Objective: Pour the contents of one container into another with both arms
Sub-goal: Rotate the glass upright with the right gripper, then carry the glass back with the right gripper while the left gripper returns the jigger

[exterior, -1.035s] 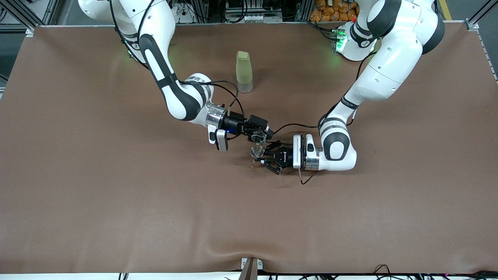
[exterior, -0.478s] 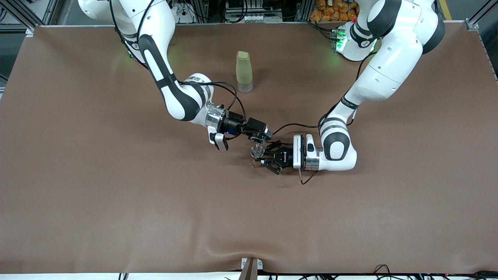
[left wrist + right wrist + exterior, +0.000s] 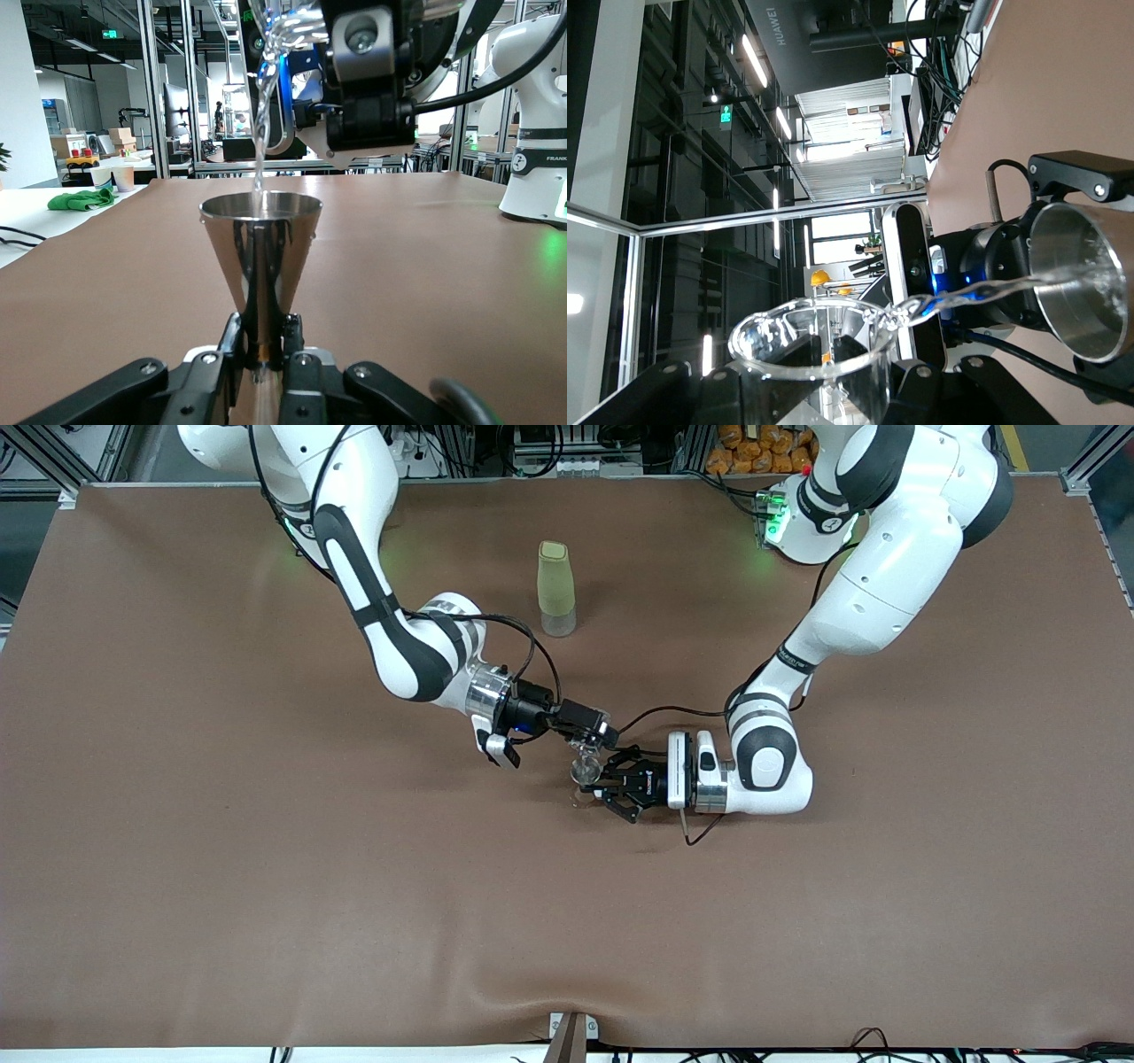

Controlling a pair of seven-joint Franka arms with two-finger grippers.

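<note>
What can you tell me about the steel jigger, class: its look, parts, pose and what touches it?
The steel jigger is small, shiny and mirror-like, with two cones joined at a narrow waist. It stands upright with its open cone up, mid-table. The left hand is shut on its waist. A thin clear stream falls into its mouth from the tilted glass cup held just above it by the right hand.

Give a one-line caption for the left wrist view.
Water streams from the tilted glass cup into the steel jigger clamped by the left gripper.

right end effector (image 3: pixel 592 737) tipped further, glass cup (image 3: pixel 811 341) pouring
</note>
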